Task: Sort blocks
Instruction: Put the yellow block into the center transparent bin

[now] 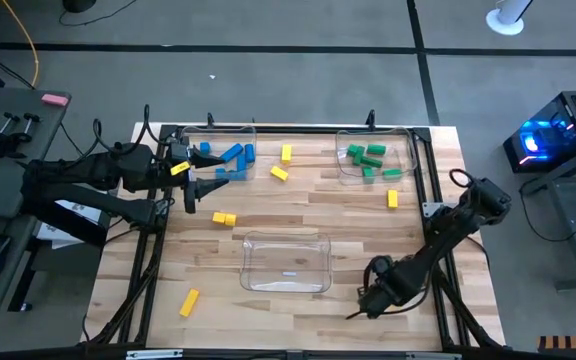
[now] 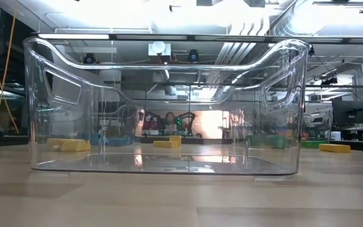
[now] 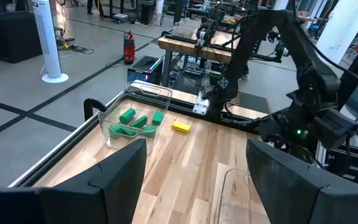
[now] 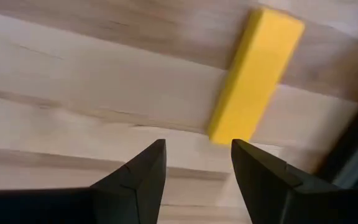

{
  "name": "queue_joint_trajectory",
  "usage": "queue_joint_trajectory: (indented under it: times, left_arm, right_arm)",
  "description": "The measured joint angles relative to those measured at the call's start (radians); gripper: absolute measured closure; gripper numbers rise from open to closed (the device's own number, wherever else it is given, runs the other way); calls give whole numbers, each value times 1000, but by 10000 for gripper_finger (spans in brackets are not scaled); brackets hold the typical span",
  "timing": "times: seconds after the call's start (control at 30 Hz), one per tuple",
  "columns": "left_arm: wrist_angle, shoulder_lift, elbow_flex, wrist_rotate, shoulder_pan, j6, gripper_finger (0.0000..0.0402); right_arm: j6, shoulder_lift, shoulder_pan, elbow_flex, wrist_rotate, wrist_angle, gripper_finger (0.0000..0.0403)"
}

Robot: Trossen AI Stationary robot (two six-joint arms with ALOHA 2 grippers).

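The left gripper is hovering over the counter at its left edge beside the bin of blue blocks, its jaws spread and gripping nothing. Something yellow is showing at this gripper in the high view; what it is and whether it is in contact cannot be told. The right gripper is sitting low at the counter's near right corner, jaws parted with nothing between them, a yellow bar lying just ahead. Green blocks are lying in the far right bin. An empty clear bin is standing at centre front. Loose yellow blocks are lying scattered on the counter.
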Motion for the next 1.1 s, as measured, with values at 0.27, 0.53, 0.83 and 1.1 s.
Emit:
queue_joint_trajectory:
  times: [0.27, 0.53, 0.83, 1.1]
  left_arm:
    - [0, 0, 0, 0, 0, 0, 140]
    - [1, 0, 0, 7, 0, -27, 140]
    - [4, 0, 0, 12, 0, -70, 140]
    - [6, 0, 0, 12, 0, -78, 140]
  right_arm:
    - [124, 2, 29, -34, -2, -63, 224]
    - [187, 1, 30, -120, 22, 62, 224]
    - [189, -40, 35, -121, 35, 17, 224]
    - [205, -115, 64, -175, 62, 3, 224]
